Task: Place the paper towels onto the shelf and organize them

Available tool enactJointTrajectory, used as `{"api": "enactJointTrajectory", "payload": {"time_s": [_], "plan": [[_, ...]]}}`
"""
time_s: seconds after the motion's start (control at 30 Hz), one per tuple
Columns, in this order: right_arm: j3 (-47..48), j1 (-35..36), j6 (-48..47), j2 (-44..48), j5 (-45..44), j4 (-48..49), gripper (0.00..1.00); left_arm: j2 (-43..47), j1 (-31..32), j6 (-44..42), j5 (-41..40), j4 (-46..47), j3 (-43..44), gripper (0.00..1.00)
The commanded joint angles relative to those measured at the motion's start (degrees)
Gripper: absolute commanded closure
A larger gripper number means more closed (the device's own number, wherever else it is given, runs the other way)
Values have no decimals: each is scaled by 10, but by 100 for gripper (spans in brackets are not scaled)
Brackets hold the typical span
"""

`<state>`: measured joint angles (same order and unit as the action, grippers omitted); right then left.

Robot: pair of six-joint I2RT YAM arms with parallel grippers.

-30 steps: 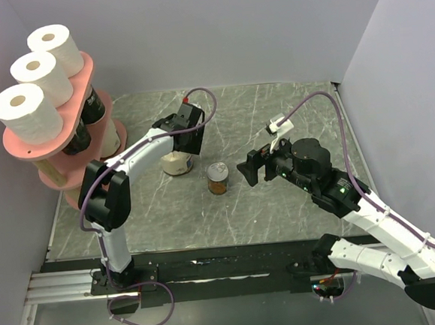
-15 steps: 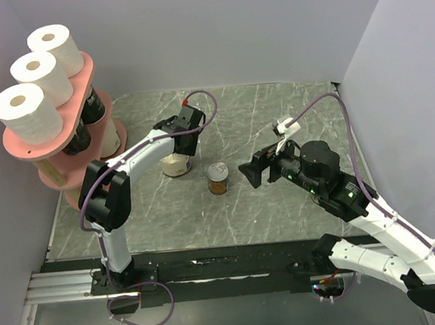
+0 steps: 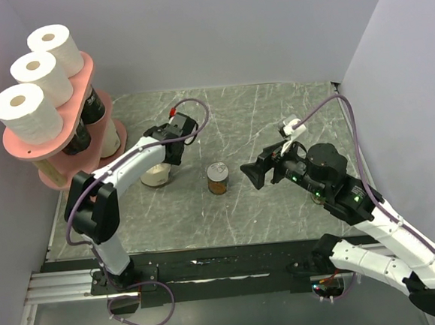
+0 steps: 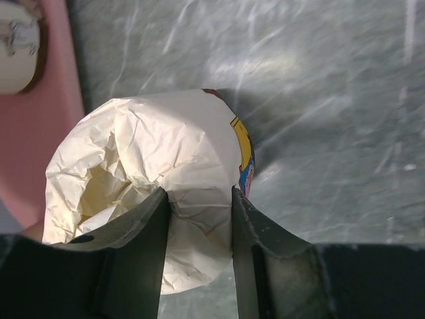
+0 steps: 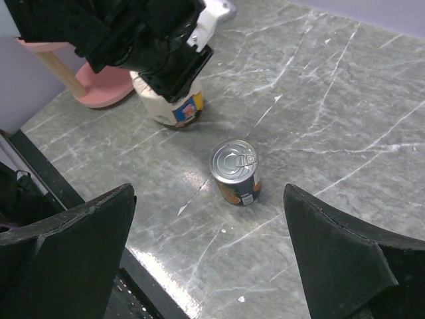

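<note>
the last cream-wrapped roll [image 4: 166,139] stands on the grey surface [image 3: 274,120] just beside the foot of the pink shelf [image 3: 84,73]. the left gripper [image 4: 199,206] is narrowed tight on its crinkled wrapping. three white rolls [image 3: 41,75] line the top board, black-wrapped rolls [image 3: 92,106] sit on the board below, and a second cream roll [image 4: 14,40] rests lower down. the task looks nearly done, with only this roll left to shelve. the right gripper [image 3: 250,173] hangs wide open and empty near a tin can [image 3: 218,179].
</note>
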<state>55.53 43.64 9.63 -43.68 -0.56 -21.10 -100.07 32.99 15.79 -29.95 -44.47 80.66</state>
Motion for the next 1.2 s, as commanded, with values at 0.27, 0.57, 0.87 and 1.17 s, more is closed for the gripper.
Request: {"api": "enactJointTrajectory", "payload": {"time_s": [0.27, 0.57, 0.87, 1.17], "plan": [[-17, 3, 4, 26, 16, 25, 1, 87, -67, -17, -107, 8, -60, 60], [-16, 3, 7, 30, 23, 26, 0, 121, -121, -66, -114, 58, -100, 59], [15, 3, 11, 12, 46, 19, 1, 110, -154, -83, -131, 97, -115, 57], [28, 3, 16, 28, 48, -1, 1, 69, -171, -89, -194, 118, -126, 45]]}}
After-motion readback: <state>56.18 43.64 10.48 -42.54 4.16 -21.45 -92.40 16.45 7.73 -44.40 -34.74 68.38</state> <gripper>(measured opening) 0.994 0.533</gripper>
